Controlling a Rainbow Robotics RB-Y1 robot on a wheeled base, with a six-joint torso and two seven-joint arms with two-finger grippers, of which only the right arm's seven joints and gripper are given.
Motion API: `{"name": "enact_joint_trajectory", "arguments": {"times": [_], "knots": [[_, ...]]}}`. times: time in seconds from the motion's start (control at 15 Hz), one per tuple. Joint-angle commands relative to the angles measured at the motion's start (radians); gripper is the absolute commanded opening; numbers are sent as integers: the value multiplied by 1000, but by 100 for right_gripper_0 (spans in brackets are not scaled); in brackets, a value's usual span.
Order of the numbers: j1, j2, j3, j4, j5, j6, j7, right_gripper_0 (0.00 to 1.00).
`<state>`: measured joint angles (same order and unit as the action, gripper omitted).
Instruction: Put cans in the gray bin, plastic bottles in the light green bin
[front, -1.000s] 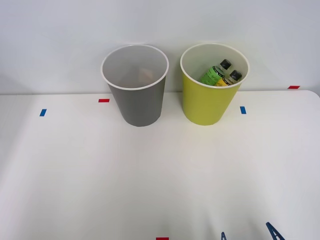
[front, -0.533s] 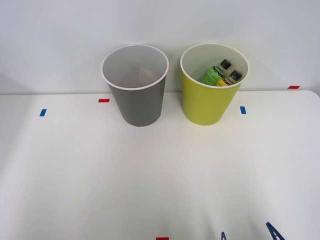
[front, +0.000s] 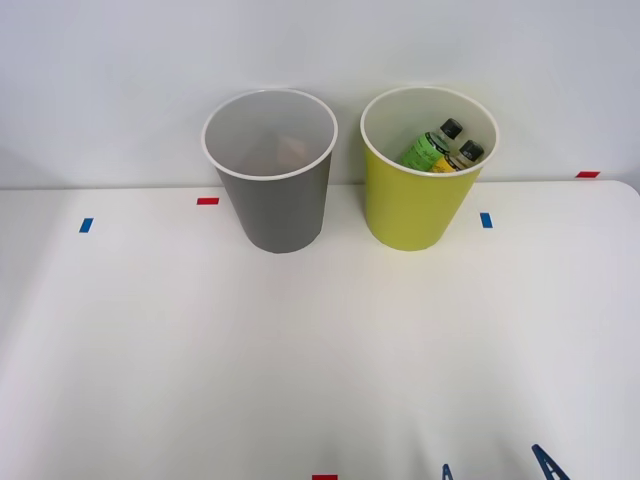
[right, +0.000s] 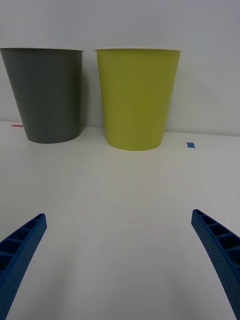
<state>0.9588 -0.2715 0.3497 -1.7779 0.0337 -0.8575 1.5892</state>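
- The gray bin stands upright at the far side of the white table, left of its neighbour; something faint and reddish lies deep inside, too dim to identify.
- The light green bin stands just beside it, apart, holding both plastic bottles, black caps up.
- The right gripper hovers low over bare tabletop near the robot, fingers spread wide and holding nothing.

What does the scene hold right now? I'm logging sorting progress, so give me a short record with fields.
gray bin: upright at the table's far edge, robot's left of the other bin; something faint inside, unclear
light green bin: upright, holds both bottles
green-label bottle: inside, leaning
yellow-label bottle: inside, beside it
right gripper: open, holding nothing, low over the table
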Motion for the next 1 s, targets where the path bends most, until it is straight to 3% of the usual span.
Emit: {"name": "enact_joint_trajectory", "arguments": {"times": [0.07,1.0], "knots": [[0,0,0,0,0,0,0,100],[0,0,0,0,0,0,0,100]]}}
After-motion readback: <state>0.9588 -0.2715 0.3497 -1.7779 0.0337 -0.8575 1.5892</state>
